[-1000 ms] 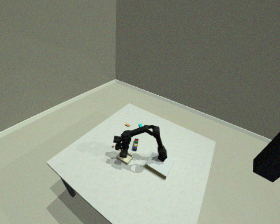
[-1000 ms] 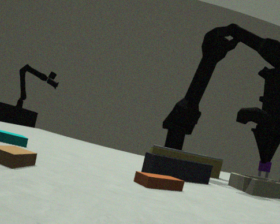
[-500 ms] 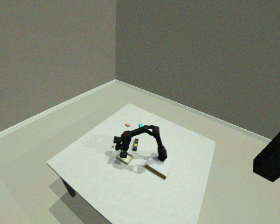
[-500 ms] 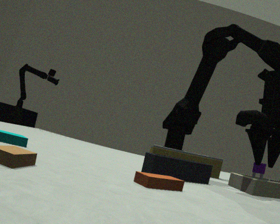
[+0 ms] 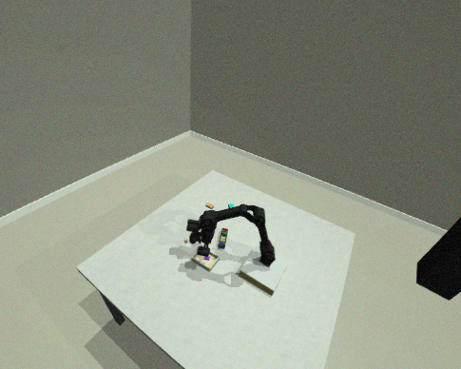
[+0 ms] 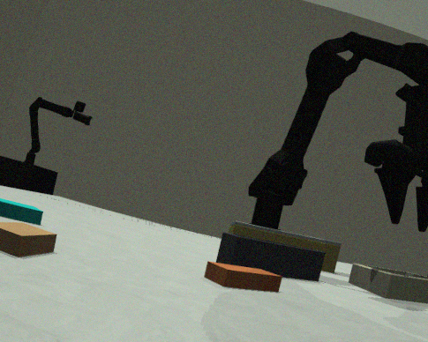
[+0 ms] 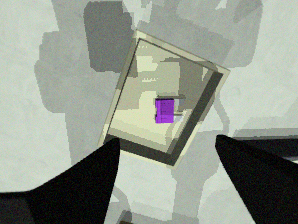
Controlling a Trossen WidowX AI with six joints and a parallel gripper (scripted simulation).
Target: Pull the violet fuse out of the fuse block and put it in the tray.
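The violet fuse (image 5: 206, 258) (image 7: 164, 111) lies on its side on the floor of the pale tray (image 5: 210, 266) (image 7: 131, 122), inside its walls, with its prongs pointing right in the wrist view. My gripper (image 5: 204, 254) (image 6: 409, 226) (image 7: 167, 142) is open and empty above the tray, its fingers wide apart and clear of the fuse. The fuse block (image 5: 222, 238) stands beside the tray with red, green, yellow and blue fuses showing. In the exterior view the tray (image 6: 409, 288) shows, but the fuse in it is hidden.
An orange block (image 5: 209, 205) and a teal block (image 5: 231, 205) (image 6: 14, 210) lie beyond the fuse block. A small tan piece (image 5: 185, 241) lies near the tray. The arm stands on a base plate (image 5: 265, 275). The exterior view shows another arm (image 6: 34, 128) in the background.
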